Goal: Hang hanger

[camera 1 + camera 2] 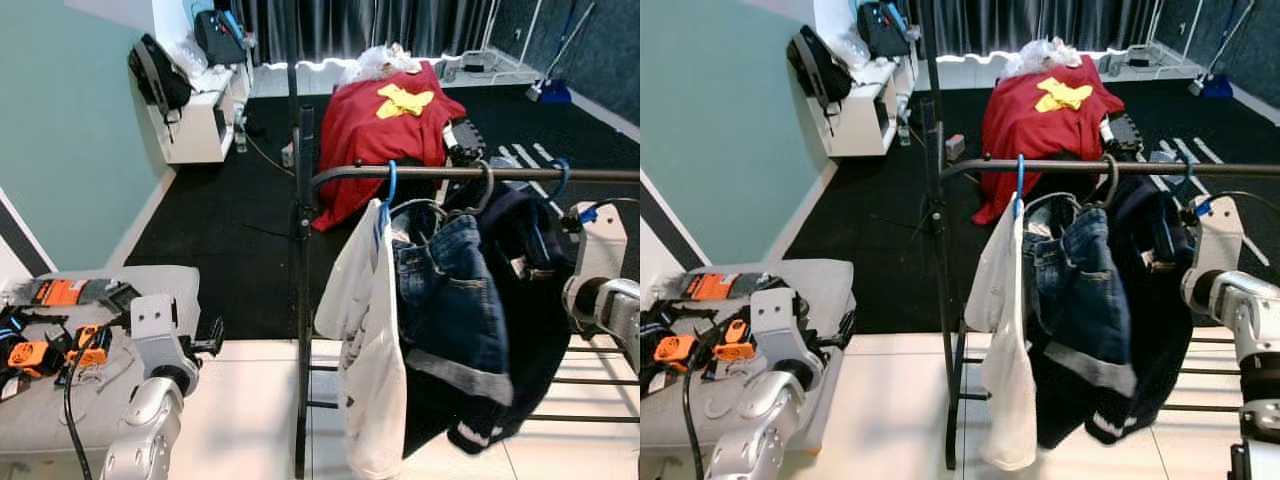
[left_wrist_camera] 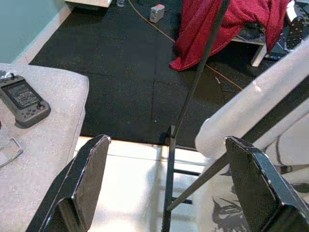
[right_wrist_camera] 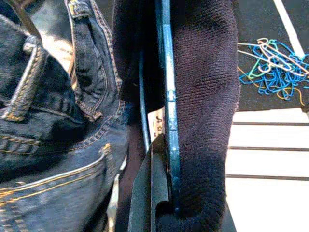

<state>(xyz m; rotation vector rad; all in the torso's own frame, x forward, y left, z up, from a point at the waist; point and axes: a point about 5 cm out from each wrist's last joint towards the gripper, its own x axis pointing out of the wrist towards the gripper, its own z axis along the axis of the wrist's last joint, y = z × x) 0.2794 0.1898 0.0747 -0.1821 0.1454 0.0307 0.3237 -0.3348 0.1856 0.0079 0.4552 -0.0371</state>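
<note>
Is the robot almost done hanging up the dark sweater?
Nearly. The white shirt and jeans already hang on the rail. The dark sweater is up too: its blue hanger has its hook over the rail. The right gripper grips that hanger, so letting go is what's left. The left gripper is open and holds nothing.

Left hand [image 2: 166,188] fingers spread wide before rack pole [image 2: 193,87] and white garment [image 2: 251,111].
</note>
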